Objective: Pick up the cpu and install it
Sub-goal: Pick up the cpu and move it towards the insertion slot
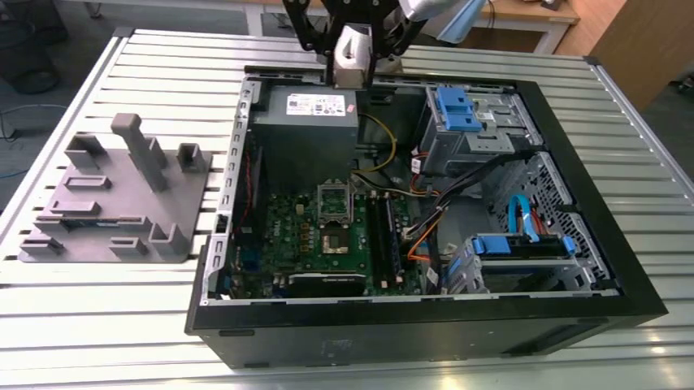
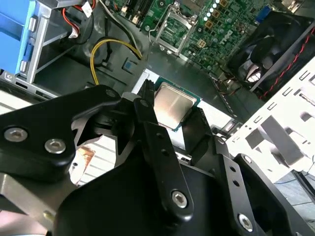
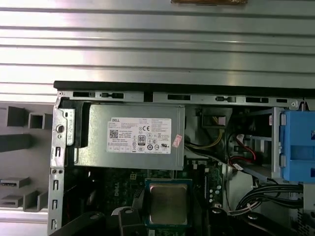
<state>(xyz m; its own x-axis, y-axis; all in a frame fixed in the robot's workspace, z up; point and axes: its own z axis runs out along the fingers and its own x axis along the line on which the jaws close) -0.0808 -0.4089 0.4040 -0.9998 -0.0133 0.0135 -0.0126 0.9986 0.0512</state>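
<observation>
Silver metal caught the light on the cpu (image 2: 172, 107), a small flat square chip with a shiny brushed lid and a thin greenish rim of board around it. I had it in the black gripper (image 2: 171, 110), which was clamped on it. Its fingers (image 2: 152, 128) pressed against two opposite edges and left the lid bare.

In the exterior view the gripper sat at the upper middle of the frame, above the far end of the open black computer case (image 1: 434, 325). Below it lay the grey metal box with a white label (image 1: 309, 122). The case stood on the slatted metal tabletop (image 1: 97, 317). The dark square socket (image 1: 334, 237) waited lower in that frame, on the green motherboard (image 1: 282, 244), with its metal frame tipped up. It was well apart from the chip.

I judged the cpu light and quite stiff, so weight was no worry. The polished lid looked slippery, and a hold across its faces would likely slide, which made the rim the sensible place to grip. I also took the underside to be delicate, though I could not see it. From the first wrist view the chip looked level between the fingers, with no corner dipping, and I could not tell which corner matched the socket.
</observation>
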